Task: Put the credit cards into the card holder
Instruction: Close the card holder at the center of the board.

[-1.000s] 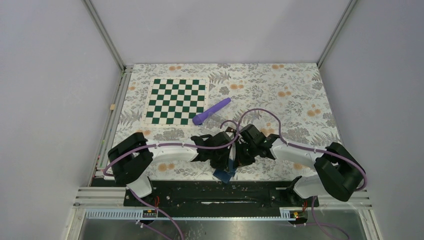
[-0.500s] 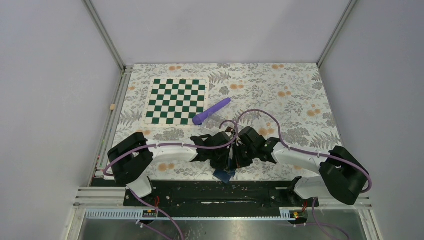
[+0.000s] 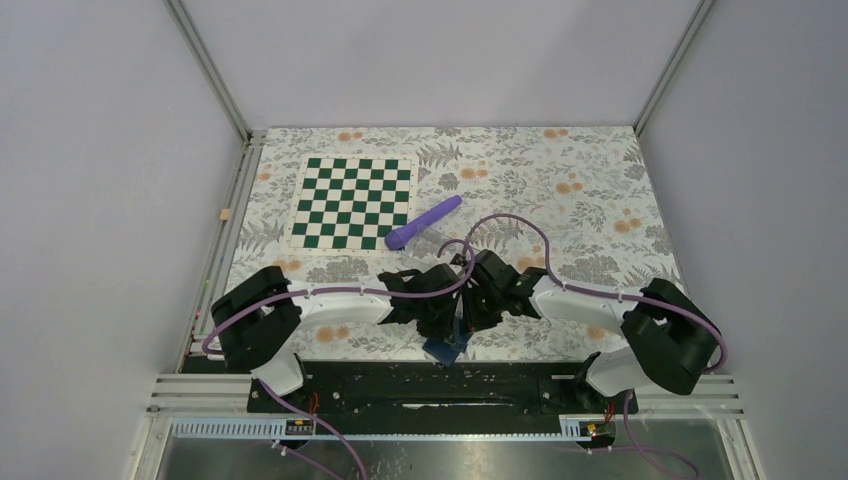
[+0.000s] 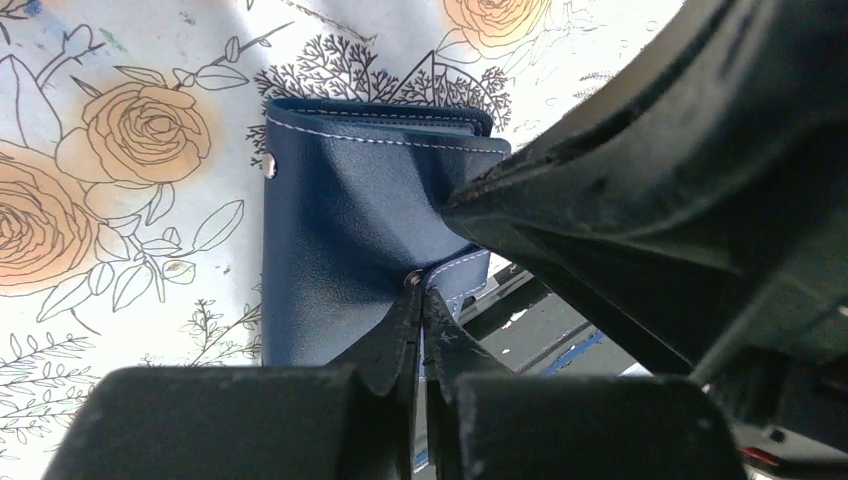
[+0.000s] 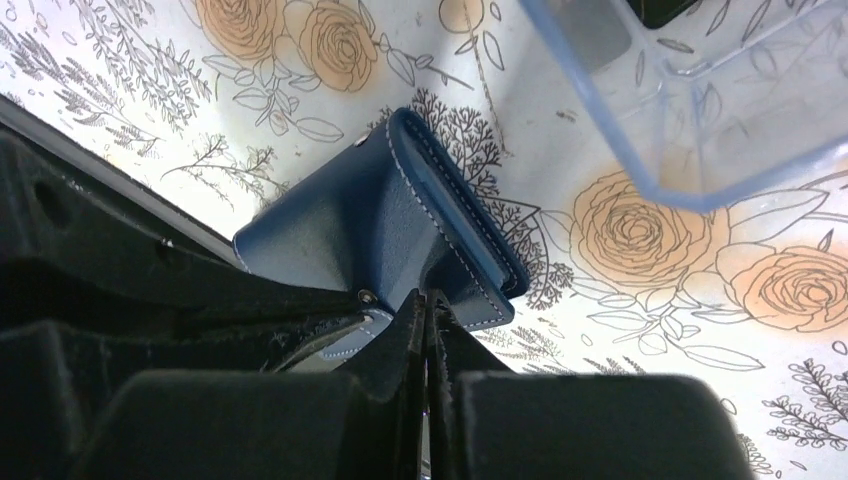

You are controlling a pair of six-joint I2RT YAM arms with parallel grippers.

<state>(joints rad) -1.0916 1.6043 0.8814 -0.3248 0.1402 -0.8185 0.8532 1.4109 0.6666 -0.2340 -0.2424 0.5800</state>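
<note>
The navy-blue card holder [image 3: 446,348] lies near the table's front edge, with both grippers meeting over it. In the left wrist view the card holder [image 4: 340,240] is folded, its leather creased toward my left gripper [image 4: 421,291], which is shut on a flap by a snap. In the right wrist view my right gripper [image 5: 428,300] is shut on a stitched edge of the card holder [image 5: 370,225]. The left gripper [image 3: 447,318] and right gripper [image 3: 464,320] nearly touch. No credit cards are in view.
A clear plastic tray [image 5: 700,110] stands just beyond the card holder. Farther back lie a purple cylinder [image 3: 424,222] and a green-and-white chessboard mat [image 3: 354,203]. The black base rail [image 3: 430,385] runs along the table's near edge, right in front of the card holder.
The right arm has swung slightly left, its gripper still close to the left one. The card holder and left arm have hardly moved.
</note>
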